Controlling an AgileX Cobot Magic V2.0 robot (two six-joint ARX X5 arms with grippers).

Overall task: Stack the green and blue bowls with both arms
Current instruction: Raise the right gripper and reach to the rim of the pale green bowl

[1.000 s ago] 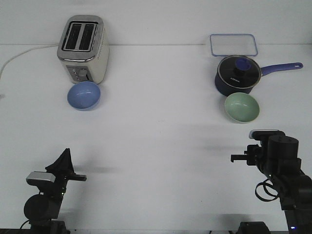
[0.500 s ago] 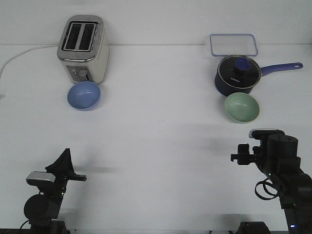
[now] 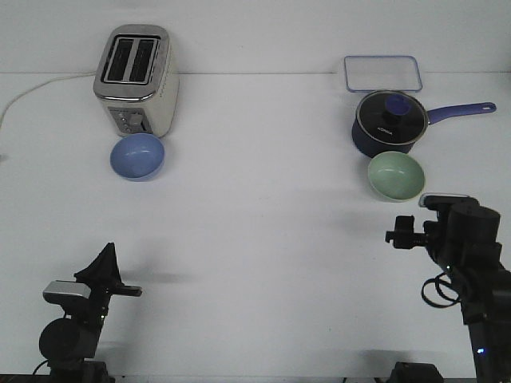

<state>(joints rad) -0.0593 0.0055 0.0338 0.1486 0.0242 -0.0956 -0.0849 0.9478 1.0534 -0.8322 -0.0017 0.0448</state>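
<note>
The light blue bowl (image 3: 137, 156) sits upright on the white table just in front of the toaster, at the far left. The pale green bowl (image 3: 396, 175) sits upright at the far right, just in front of the navy saucepan. My left gripper (image 3: 118, 286) is raised at the near left, far from the blue bowl and holding nothing. My right gripper (image 3: 398, 233) is raised at the near right, a short way in front of the green bowl and holding nothing. How far the jaws of either gripper are open does not show from this angle.
A silver toaster (image 3: 136, 80) with a white cord stands at the back left. A navy saucepan (image 3: 389, 121) with a glass lid has its handle pointing right. A clear lidded container (image 3: 382, 73) lies behind it. The white table (image 3: 255, 239) spans the view.
My right gripper has risen and moved forward and a little right, toward the green bowl. The left arm and both bowls have not moved.
</note>
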